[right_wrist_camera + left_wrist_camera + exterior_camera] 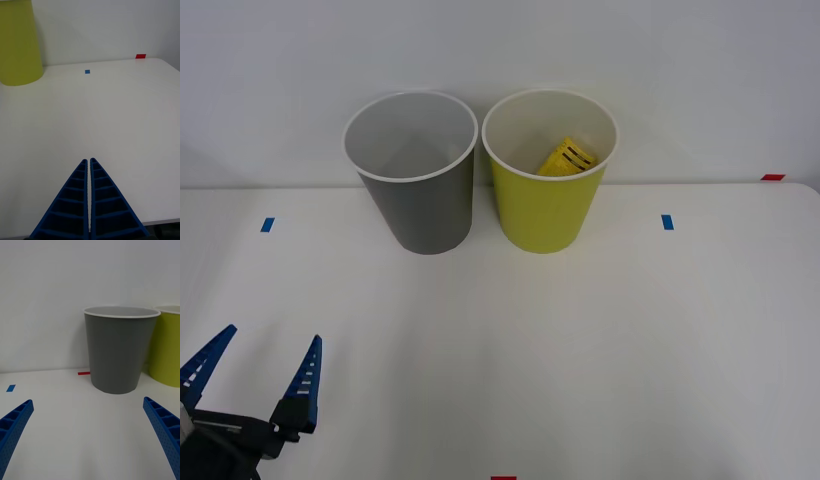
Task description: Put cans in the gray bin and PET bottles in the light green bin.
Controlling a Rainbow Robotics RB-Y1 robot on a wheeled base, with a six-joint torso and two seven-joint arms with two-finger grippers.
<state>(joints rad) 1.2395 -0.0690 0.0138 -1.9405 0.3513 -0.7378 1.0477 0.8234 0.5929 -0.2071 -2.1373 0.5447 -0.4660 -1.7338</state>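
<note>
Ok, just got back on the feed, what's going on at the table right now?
Nothing is being held. The bottle already lies inside the green bin, next to the gray bin at the back of the table. The left hand hovers open over the near left of the table, facing the gray bin. The right hand is shut and empty, low over the table, right of the green bin.

No readable text, brand, number or sign anywhere. Showing a yellow label with black stripes on the PET bottle [566, 159] lying inside the light green bin [546, 212], no letters legible. Carrying only blank blue tape squares [667, 222] and red tape marks [772, 177] on the worktop [580, 350].
</note>
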